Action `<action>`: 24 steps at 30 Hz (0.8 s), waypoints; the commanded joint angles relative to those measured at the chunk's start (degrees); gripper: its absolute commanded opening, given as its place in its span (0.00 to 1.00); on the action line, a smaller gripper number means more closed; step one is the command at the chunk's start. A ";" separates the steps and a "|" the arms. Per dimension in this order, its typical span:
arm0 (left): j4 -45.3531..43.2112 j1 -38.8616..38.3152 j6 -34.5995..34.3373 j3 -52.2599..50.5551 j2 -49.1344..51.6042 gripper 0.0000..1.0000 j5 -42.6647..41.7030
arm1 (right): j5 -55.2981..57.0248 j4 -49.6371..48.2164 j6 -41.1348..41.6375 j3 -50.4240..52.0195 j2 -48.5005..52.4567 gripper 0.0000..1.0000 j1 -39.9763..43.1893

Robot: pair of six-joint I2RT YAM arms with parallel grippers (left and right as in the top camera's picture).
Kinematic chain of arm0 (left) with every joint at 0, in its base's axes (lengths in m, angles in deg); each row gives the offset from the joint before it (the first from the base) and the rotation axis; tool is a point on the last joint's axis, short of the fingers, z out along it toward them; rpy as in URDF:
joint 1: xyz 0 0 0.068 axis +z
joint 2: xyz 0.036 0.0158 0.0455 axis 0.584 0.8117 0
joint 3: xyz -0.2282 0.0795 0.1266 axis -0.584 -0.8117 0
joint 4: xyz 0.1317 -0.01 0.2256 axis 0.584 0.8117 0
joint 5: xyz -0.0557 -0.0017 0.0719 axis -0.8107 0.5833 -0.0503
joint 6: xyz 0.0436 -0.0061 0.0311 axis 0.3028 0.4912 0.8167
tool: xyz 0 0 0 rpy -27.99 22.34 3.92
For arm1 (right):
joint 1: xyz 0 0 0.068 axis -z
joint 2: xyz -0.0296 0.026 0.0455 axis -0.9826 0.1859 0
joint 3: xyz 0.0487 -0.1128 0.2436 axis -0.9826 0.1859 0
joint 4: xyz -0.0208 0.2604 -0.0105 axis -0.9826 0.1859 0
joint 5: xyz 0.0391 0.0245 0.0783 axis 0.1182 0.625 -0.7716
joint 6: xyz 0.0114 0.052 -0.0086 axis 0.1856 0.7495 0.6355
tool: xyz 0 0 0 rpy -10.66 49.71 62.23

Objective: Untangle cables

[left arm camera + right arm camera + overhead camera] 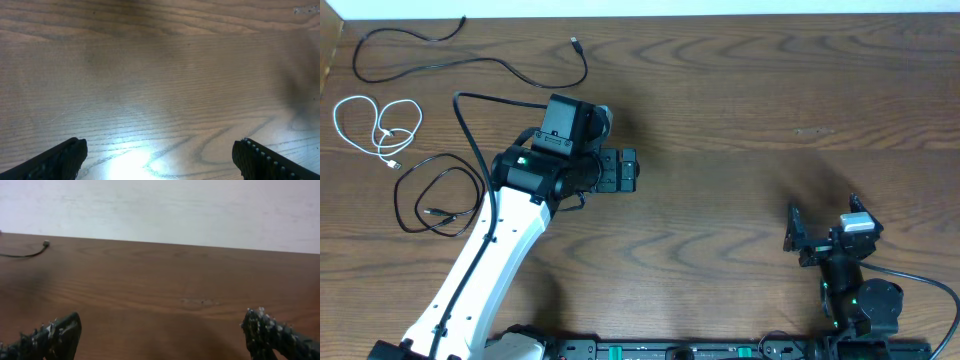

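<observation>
On the brown wood-grain table [740, 90], seen from overhead, the three cables lie as separate loops toward 10 o'clock. The long thin black cable [583, 68] snakes along the far edge with its long axis running 9 to 3, and its small plug at the right end points to about 12. The thin white cable [386, 132] forms a heart-like double loop below it, its tail pointing toward 5. The second thin black cable [438, 213] makes a rough oval just beside the left arm. The left gripper [632, 171] points to 3, fingers spread wide over bare wood. The right gripper [823, 212] points to 12, fingers likewise spread and empty.
</observation>
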 commanded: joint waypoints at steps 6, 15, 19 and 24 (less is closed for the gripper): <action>0.17 0.20 0.50 0.26 0.31 0.98 0.79 | 2.43 0.63 0.94 0.09 -0.37 0.99 0.24; 0.17 0.20 0.50 0.26 0.31 0.98 0.79 | 2.56 0.70 1.16 0.09 -0.37 0.99 0.24; 0.17 0.20 0.50 0.26 0.31 0.98 0.79 | 2.86 0.70 1.36 0.09 -0.37 0.99 0.24; 0.17 0.20 0.50 0.26 0.31 0.98 0.79 | 2.60 0.55 -0.37 0.09 -0.37 0.99 0.24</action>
